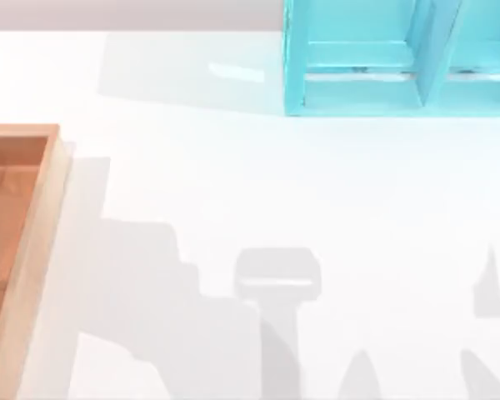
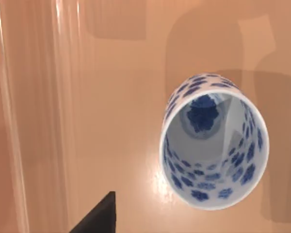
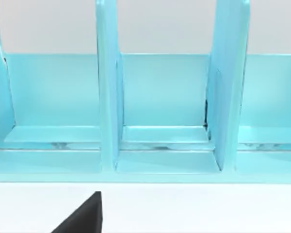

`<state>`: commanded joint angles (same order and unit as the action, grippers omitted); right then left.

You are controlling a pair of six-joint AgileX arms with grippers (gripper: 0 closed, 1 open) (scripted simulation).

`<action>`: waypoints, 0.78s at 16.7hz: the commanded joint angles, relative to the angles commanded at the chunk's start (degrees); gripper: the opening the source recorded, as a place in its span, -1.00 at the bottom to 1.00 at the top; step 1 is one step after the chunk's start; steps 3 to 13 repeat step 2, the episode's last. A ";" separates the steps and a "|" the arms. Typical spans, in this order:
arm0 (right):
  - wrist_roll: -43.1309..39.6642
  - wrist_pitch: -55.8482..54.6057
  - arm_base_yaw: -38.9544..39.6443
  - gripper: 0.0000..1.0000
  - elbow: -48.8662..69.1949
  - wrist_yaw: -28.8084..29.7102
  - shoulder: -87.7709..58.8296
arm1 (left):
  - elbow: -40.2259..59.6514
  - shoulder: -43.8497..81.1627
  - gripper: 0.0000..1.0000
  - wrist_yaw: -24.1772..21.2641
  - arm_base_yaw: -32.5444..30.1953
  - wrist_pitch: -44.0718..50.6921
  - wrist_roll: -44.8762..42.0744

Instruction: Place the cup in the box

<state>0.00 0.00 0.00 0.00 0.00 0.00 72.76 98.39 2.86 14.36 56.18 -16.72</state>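
We are seeing the cup [image 2: 213, 145] standing upright on the box [image 2: 111, 97] floor; our left claw's opening cannot be told, and a careless retreat risks toppling it.

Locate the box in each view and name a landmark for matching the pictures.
Top view: the box lies at the table's left edge, cut off by the frame.
Left wrist view: the box's orange-brown floor is the background, with the cup seen from above against it.
Right wrist view: faces the turquoise shelf unit.
Shared landmark: the shelf unit, at the top view's upper right.
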 joint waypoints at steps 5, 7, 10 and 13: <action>0.00 0.00 0.00 1.00 0.00 0.00 0.00 | 0.00 0.00 1.00 0.00 0.00 0.00 0.00; 0.00 0.00 0.00 1.00 0.00 0.00 0.00 | 0.00 0.00 1.00 0.00 0.00 0.00 0.00; 0.00 0.00 0.00 1.00 0.00 0.00 0.00 | 0.00 0.00 1.00 0.00 0.00 0.00 0.00; 0.00 0.00 0.00 1.00 0.00 0.00 0.00 | 0.00 0.00 1.00 0.00 0.00 0.00 0.00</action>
